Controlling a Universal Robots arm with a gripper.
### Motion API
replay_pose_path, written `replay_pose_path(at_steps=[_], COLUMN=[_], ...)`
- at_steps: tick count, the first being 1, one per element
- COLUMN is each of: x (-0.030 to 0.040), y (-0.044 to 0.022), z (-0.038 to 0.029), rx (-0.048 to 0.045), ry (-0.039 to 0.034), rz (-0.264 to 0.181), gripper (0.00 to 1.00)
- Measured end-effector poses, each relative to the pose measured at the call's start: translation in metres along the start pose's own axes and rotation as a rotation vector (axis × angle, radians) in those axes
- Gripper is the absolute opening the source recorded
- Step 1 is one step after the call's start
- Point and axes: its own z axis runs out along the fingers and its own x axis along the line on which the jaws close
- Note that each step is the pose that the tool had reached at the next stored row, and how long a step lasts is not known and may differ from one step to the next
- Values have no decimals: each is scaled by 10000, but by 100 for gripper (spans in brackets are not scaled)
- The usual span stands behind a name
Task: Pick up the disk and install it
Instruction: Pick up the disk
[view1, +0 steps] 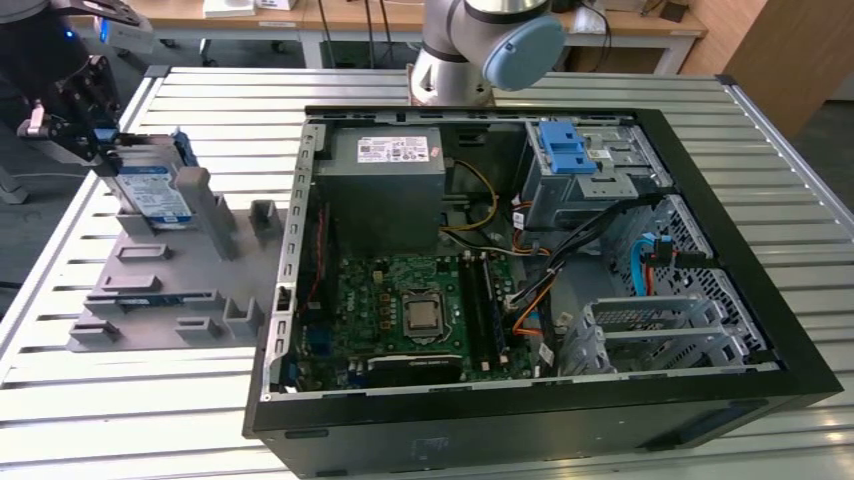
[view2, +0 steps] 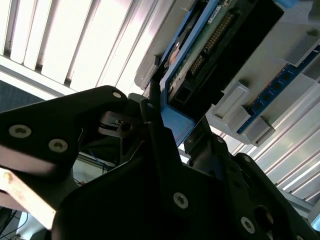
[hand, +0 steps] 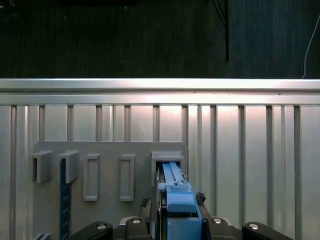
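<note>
The disk (view1: 150, 195) stands on edge in the grey holder (view1: 160, 290), long axis upright — fingers (view2: 207, 137) clamped narrowly on its top edge.

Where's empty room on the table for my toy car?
Bare table slats lie between the grey holder and the table edge nearest the camera, and beside the computer case on the exterior view's right. Crowded: inside the case; the holder, where the gripper grips the disk.
</note>
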Motion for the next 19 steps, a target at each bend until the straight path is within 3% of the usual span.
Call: replay_pose_path(at_steps=[4, 5, 19], x=[0, 0, -1], y=[0, 0, 0], z=[0, 0, -33], rx=[-1, 0, 1], ry=[1, 1, 4], rz=[-5, -6, -5], gripper=[43, 36, 36])
